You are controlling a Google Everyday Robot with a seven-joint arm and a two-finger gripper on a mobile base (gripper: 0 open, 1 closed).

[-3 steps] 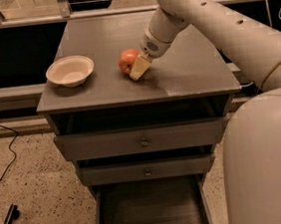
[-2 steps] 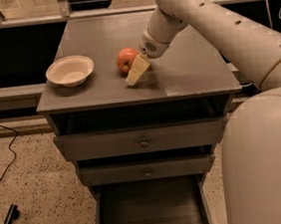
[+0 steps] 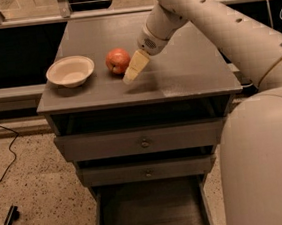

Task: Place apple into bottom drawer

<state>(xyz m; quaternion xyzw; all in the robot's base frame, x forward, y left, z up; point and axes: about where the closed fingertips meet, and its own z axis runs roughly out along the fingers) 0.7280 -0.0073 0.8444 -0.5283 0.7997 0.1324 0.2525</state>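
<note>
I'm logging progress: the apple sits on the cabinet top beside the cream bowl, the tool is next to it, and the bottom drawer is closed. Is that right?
Not quite: the bottom drawer is pulled open, as the camera view shows. The rest holds: the apple sits on the cabinet top beside the cream bowl, with the tool next to it.

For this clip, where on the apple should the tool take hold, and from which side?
Across its round middle, coming down from above: the apple sits free on the cabinet top, with the bowl apart on one side. The tool is close beside its other side, tip low near the surface, so it likely needs lifting first.
</note>
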